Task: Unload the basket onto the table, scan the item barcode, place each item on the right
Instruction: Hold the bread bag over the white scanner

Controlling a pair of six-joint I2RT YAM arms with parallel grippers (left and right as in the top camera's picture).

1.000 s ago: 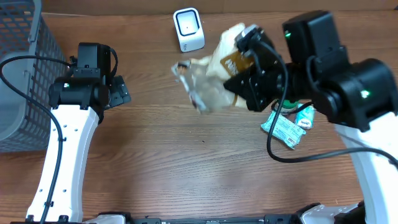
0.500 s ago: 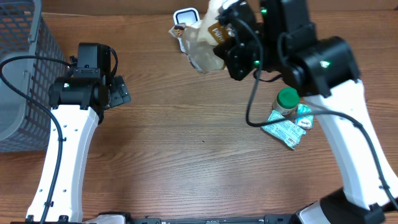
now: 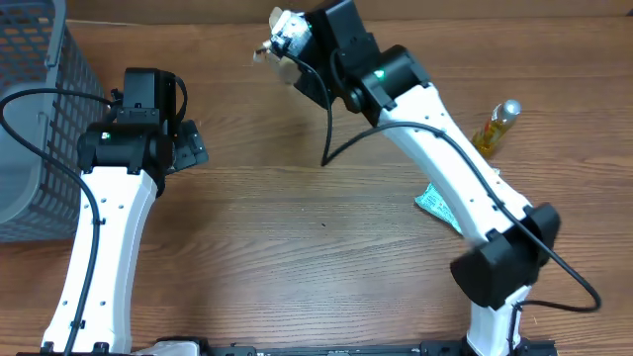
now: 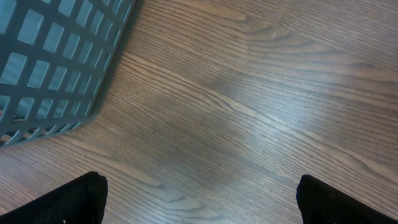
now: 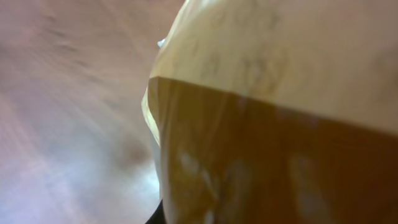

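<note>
Clamping bag (image 5: pixel 267 81) (tan, cream), basket (image 3: pixel 35 129) left

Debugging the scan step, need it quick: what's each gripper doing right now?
Left gripper: open, holding nothing.
Right gripper: closed on the bag.

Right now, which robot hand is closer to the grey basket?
Left. The left gripper hangs open beside the basket; the right gripper, shut on the bag, is far across from it.
</note>
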